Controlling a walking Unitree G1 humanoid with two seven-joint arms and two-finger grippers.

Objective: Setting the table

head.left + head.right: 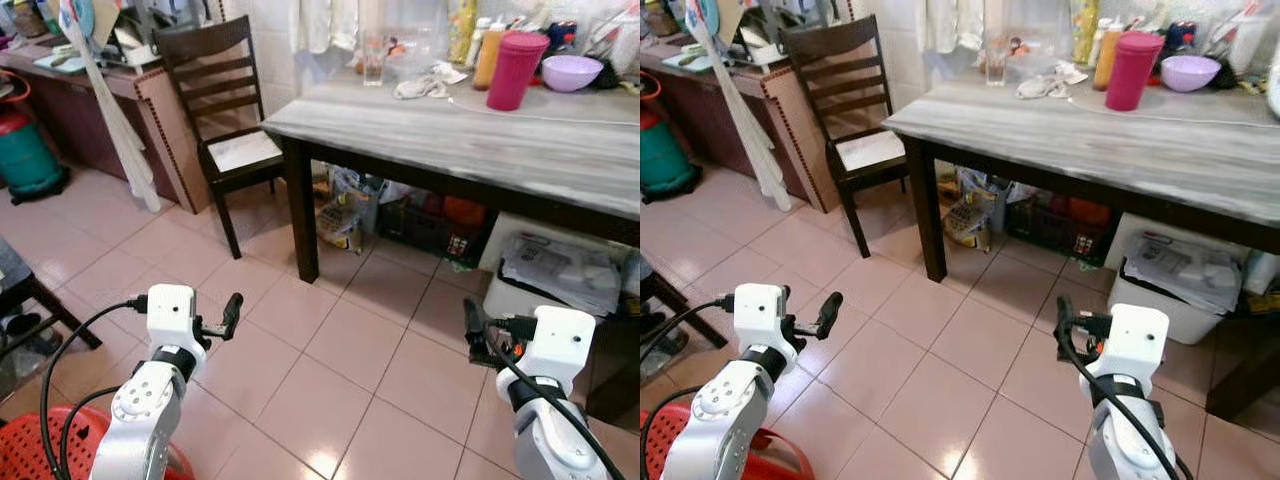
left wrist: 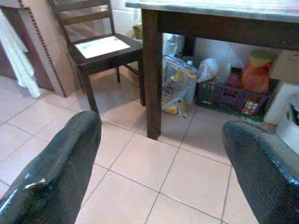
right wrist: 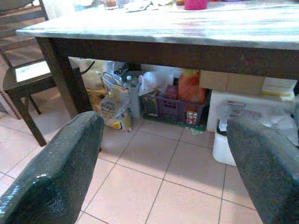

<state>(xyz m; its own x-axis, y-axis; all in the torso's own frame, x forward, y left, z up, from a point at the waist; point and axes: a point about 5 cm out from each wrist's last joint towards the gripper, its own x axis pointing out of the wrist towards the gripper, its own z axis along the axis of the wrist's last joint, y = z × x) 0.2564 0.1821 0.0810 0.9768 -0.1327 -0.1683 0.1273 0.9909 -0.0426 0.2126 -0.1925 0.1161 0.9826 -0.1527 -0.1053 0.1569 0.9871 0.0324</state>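
Both grippers hang high over the tiled floor [image 1: 330, 350], nearest the head camera: the left gripper [image 1: 222, 320] and the right gripper [image 1: 478, 335], each held out in front of its silver arm with nothing between its fingers. Each wrist view shows the two black fingers [image 2: 56, 172] [image 3: 51, 172] spread well apart, empty, and aimed at the space under the table.

Ahead stands the grey-topped table [image 1: 480, 140] on dark legs, its long axis running from the near corner on the robot's left away to the right. It is well apart from both grippers. Along its far edge sit a pink tumbler [image 1: 516, 68], upright, a lilac bowl [image 1: 571, 71] just beside it, a clear glass [image 1: 373, 60] and a crumpled cloth [image 1: 425, 84] (all out of reach of either gripper).

To the left of the table, a dark wooden chair [image 1: 225, 120] faces it. Bags [image 1: 345, 215], a purple crate [image 2: 229, 93] and a white bin [image 1: 550, 280] lie under the table.
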